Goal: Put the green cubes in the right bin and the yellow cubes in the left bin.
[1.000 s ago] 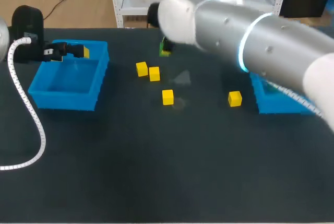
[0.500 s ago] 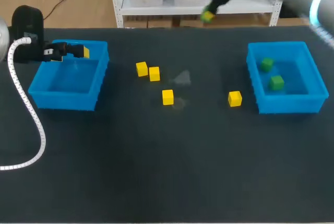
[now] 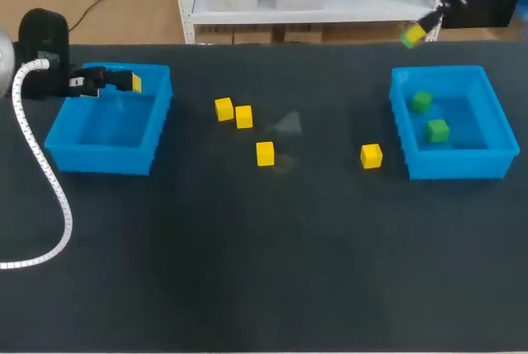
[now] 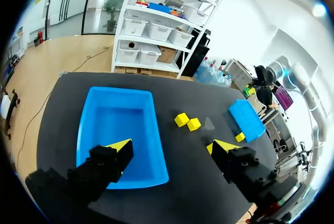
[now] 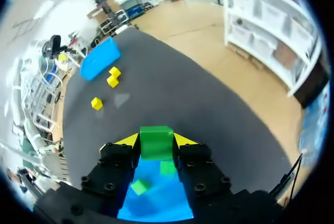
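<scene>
My right gripper (image 3: 419, 32) hangs above the far rim of the right blue bin (image 3: 497, 153), shut on a green cube (image 5: 156, 141) held between its yellow tips. Two green cubes (image 3: 421, 101) (image 3: 437, 130) lie inside that bin, under the gripper in the right wrist view (image 5: 167, 168). Several yellow cubes (image 3: 223, 109) (image 3: 244, 116) (image 3: 265, 153) (image 3: 371, 156) rest on the dark table. My left gripper (image 4: 171, 148) stands open and holds nothing over the far rim of the left blue bin (image 3: 103, 160), which holds no cubes.
The dark table (image 3: 247, 271) stretches wide towards the near edge. The left arm's white ribbed cable (image 3: 45, 181) hangs beside the left bin.
My right arm swung from over the table's middle to the far right, carrying the green cube up and over to the right bin's far rim. The left arm stayed still.
</scene>
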Robot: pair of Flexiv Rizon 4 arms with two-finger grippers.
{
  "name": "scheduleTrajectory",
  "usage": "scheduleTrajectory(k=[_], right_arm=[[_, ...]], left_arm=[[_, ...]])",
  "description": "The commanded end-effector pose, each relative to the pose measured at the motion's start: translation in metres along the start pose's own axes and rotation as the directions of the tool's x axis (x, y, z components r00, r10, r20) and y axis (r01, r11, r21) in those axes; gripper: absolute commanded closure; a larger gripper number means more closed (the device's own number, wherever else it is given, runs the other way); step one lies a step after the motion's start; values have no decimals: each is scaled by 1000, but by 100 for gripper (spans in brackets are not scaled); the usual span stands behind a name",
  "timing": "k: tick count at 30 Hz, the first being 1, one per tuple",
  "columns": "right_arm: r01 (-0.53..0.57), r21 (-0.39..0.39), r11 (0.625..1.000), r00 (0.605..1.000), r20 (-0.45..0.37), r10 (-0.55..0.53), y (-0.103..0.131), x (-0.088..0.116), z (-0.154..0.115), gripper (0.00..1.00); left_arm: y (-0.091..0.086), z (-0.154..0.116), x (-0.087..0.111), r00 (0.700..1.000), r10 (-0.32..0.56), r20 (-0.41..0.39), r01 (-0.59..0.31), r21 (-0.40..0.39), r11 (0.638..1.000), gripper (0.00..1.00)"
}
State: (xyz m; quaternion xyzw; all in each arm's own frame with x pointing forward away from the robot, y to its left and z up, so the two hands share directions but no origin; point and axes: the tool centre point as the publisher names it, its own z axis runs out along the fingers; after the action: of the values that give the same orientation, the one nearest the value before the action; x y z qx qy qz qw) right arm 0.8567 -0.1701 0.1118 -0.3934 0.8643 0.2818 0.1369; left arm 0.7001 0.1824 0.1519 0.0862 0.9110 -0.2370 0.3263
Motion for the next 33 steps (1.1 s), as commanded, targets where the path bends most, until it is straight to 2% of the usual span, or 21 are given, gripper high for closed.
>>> scheduleTrajectory(k=[1, 8, 14, 19, 20, 21, 23, 28, 33], right_arm=[[-51, 93, 994, 961, 274, 24, 13, 51, -2, 100], [-88, 84, 993, 970, 233, 66, 19, 73, 3, 100], [-88, 103, 991, 978, 198, 66, 21, 79, 2, 100], [-77, 97, 992, 980, 192, 57, 19, 76, 7, 100], [-72, 88, 994, 980, 193, 54, 19, 75, 8, 84], [-69, 81, 994, 980, 194, 52, 20, 74, 10, 63], [-53, 74, 996, 979, 200, 37, 20, 71, 12, 0], [-15, 17, 1000, 964, 264, 10, 21, 57, 15, 0], [-15, 17, 1000, 964, 264, 10, 21, 57, 15, 0]], left_arm=[[2, 0, 1, 1000, 2, 6, -2, 10, 1000, 0], [2, 0, 1, 1000, 2, 6, -2, 10, 1000, 0], [2, 0, 1, 1000, 2, 6, -2, 10, 1000, 0], [2, 0, 1, 1000, 2, 6, -2, 10, 1000, 0], [2, 0, 1, 1000, 2, 6, -2, 10, 1000, 0], [2, 0, 1, 1000, 2, 6, -2, 10, 1000, 0], [2, 0, 1, 1000, 2, 6, -2, 10, 1000, 0], [2, 0, 1, 1000, 2, 6, -2, 10, 1000, 0], [2, 0, 1, 1000, 2, 6, -2, 10, 1000, 0]])
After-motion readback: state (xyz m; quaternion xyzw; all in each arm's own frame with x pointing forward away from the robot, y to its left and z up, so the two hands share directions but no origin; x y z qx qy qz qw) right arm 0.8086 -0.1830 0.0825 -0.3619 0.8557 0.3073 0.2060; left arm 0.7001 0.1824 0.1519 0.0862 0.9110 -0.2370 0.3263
